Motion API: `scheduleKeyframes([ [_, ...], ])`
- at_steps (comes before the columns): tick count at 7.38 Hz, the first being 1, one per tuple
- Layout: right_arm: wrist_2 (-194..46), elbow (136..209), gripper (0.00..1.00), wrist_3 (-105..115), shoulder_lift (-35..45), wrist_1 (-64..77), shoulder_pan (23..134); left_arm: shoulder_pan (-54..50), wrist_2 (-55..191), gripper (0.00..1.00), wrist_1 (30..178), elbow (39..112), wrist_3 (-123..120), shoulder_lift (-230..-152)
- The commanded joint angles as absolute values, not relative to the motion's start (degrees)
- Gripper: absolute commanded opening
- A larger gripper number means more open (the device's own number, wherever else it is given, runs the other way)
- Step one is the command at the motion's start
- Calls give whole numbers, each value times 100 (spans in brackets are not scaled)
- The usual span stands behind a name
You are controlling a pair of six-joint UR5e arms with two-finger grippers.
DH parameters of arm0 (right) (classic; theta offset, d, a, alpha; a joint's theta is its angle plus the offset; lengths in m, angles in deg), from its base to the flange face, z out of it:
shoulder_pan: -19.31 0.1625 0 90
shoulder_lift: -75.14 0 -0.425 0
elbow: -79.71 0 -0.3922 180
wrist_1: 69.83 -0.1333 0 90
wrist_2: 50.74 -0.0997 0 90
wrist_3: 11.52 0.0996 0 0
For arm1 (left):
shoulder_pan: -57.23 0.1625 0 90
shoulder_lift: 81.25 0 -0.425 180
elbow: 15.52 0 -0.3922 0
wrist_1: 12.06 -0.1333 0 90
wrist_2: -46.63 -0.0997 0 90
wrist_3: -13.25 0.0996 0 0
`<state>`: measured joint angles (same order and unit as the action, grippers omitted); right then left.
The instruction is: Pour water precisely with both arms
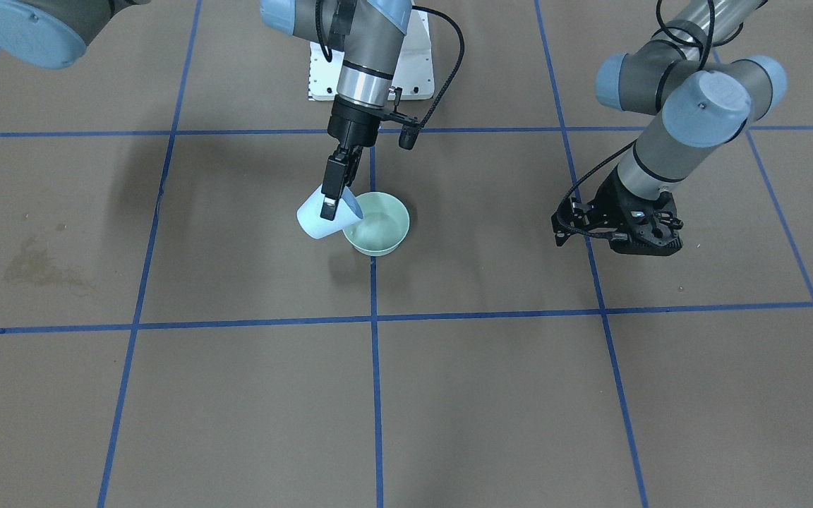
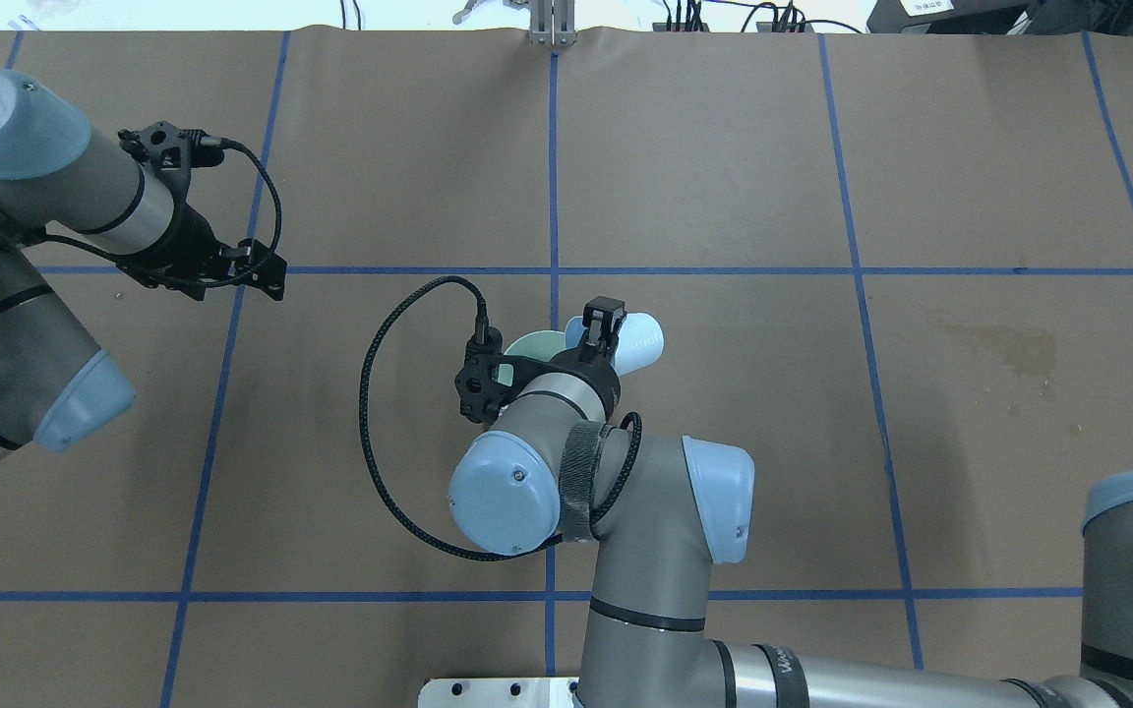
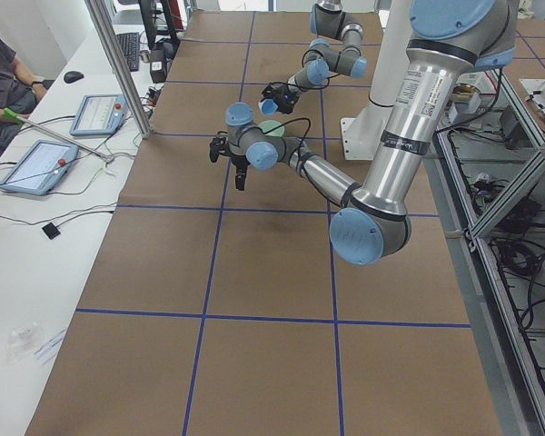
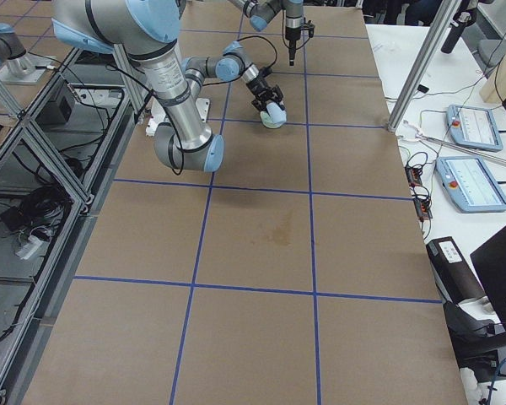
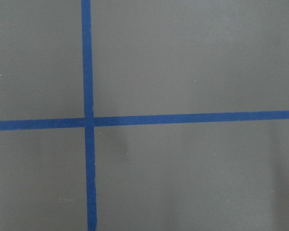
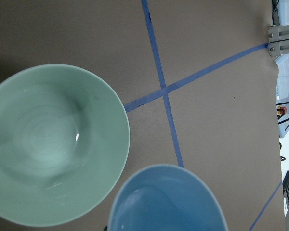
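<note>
My right gripper (image 1: pixel 332 204) is shut around the body of a light-blue cup (image 1: pixel 320 217), one finger on each side. It holds the cup tilted, with the mouth over the rim of a pale green bowl (image 1: pixel 387 224) on the table. In the right wrist view the cup (image 6: pixel 166 204) sits to the right of the bowl (image 6: pixel 53 144) and lower. The water (image 6: pixel 77 137) shows only as small whitish glints in the bowl. My left gripper (image 1: pixel 622 236) hovers over bare table far from the bowl. Its fingers are hidden, and the left wrist view shows only tape lines.
A dark damp stain (image 1: pixel 39 268) marks the brown paper on my right side. The white bolted pedestal (image 1: pixel 417 70) stands behind the bowl. Blue tape lines (image 1: pixel 375 317) divide the table into squares. Operators' tablets (image 3: pixel 36 163) lie beyond the table's far edge.
</note>
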<state>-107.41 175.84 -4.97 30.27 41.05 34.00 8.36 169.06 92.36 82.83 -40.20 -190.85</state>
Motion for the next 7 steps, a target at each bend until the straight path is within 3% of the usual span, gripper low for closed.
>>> scheduleKeyframes([
  [1, -10611, 17507, 40, -790, 3093, 4310, 3355, 836, 16906, 100, 9236, 8283, -4027, -19085],
  [7, -10198, 17050, 37, -924, 3523, 4924, 3214, 836, 16915, 100, 9236, 8283, -4045, -19076],
])
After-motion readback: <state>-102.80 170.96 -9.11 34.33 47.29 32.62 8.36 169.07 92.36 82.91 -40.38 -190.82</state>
